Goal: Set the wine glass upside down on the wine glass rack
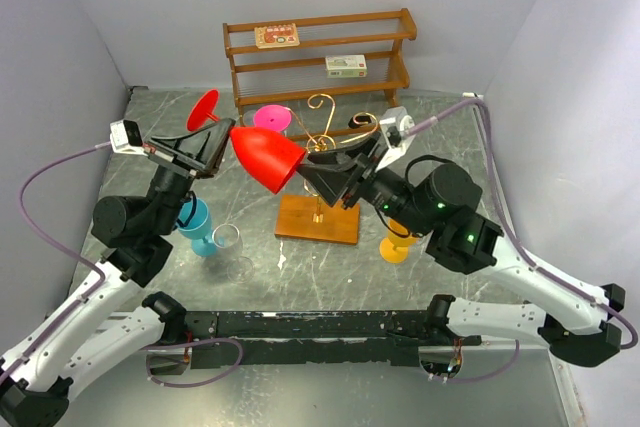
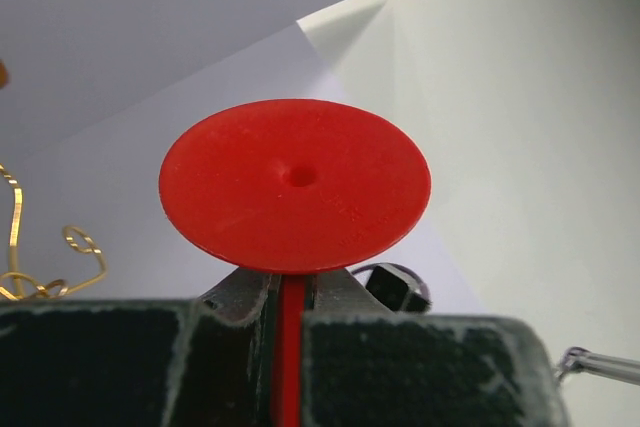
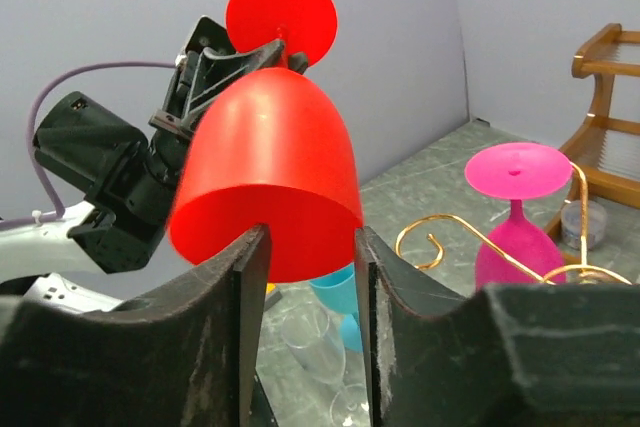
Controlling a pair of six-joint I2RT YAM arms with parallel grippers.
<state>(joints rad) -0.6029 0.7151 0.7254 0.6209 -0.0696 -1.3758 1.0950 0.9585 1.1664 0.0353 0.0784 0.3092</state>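
Observation:
The red wine glass (image 1: 265, 157) hangs in the air, tilted, with its foot up-left and its open bowl pointing down-right. My left gripper (image 1: 213, 144) is shut on its stem (image 2: 288, 347), just below the round foot (image 2: 295, 187). My right gripper (image 1: 312, 175) is open, and its two fingertips stand at the rim of the red bowl (image 3: 270, 167) without closing on it. The gold wire rack (image 1: 322, 117) on its wooden base (image 1: 318, 219) stands just behind and right of the bowl. A pink glass (image 1: 272, 119) hangs upside down on the rack.
A teal glass (image 1: 195, 222) and a clear glass (image 1: 228, 242) stand left of the rack base, and a yellow glass (image 1: 397, 245) stands under my right arm. A brown wooden shelf (image 1: 320, 47) with two small boxes stands at the back wall.

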